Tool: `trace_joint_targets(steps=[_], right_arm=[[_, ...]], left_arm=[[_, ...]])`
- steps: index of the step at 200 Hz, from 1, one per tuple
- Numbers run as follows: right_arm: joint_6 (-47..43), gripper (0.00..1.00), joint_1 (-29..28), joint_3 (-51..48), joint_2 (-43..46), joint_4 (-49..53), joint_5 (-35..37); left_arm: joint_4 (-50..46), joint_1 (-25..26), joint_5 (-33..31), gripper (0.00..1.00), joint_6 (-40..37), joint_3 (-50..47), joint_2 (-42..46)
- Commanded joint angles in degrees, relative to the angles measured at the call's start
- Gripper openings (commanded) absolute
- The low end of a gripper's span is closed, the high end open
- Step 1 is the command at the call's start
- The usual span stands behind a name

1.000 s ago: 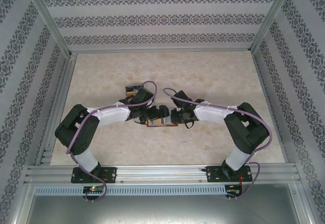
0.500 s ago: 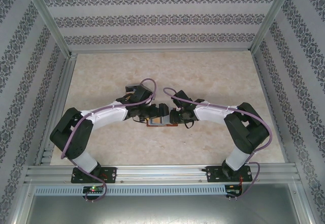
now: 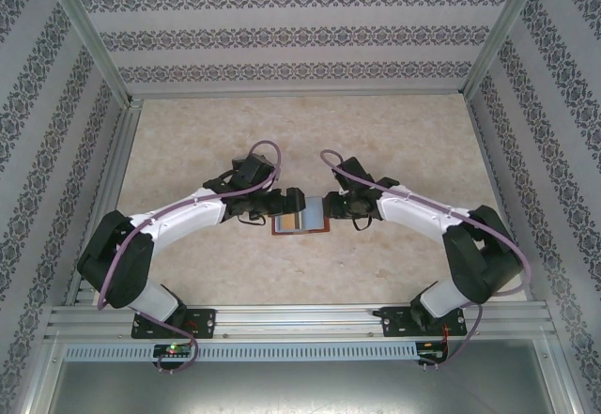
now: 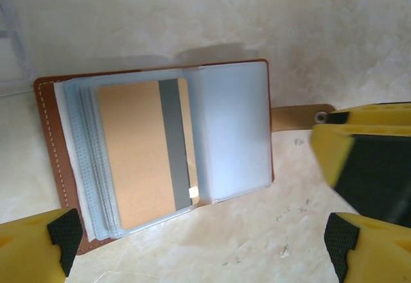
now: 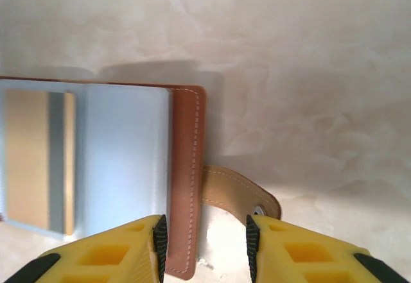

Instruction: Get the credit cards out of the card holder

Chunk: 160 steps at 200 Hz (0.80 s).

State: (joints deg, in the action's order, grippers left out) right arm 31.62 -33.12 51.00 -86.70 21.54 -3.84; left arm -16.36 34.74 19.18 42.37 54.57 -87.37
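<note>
The card holder lies spread open on the table between both arms, brown leather round clear bluish sleeves. In the left wrist view the card holder shows a tan credit card with a grey stripe inside the top sleeve. My left gripper hovers wide open over its near edge, gripping nothing. My right gripper is open, its fingers astride the holder's stitched right edge and the side tab. One yellow right finger sits by the tab.
The marbled table is boxed in by patterned walls and aluminium posts. A metal rail carrying both arm bases runs along the near edge. Both grippers stand close together over the holder.
Both arms have swung their elbows outward and spread apart. The open card holder now shows between them. The right jaws have widened a little.
</note>
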Motion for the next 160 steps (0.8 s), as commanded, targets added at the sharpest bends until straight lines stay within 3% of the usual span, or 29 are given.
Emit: trace_joint_targets(steps=[1,27,81,160], right_arm=[[0.76,0.39,0.01,1.91,1.93,1.95,0.71],[2.6,0.33,-0.56,2.71,1.54,-0.52,-3.49],[7.8,0.19,-3.59,4.1,-4.38,-7.61,-11.23],[13.13,0.16,-3.5,4.05,-13.46,-14.75,-17.06]], left_arm=[[-0.49,-0.68,-1.12,0.96,-0.5,-1.02,0.04],[0.19,-0.97,-1.67,0.82,0.31,-1.89,-0.58],[-1.65,-1.61,-4.61,0.18,0.7,-2.35,-4.4],[-2.22,-1.61,-4.5,0.14,-0.12,-1.44,-9.89]])
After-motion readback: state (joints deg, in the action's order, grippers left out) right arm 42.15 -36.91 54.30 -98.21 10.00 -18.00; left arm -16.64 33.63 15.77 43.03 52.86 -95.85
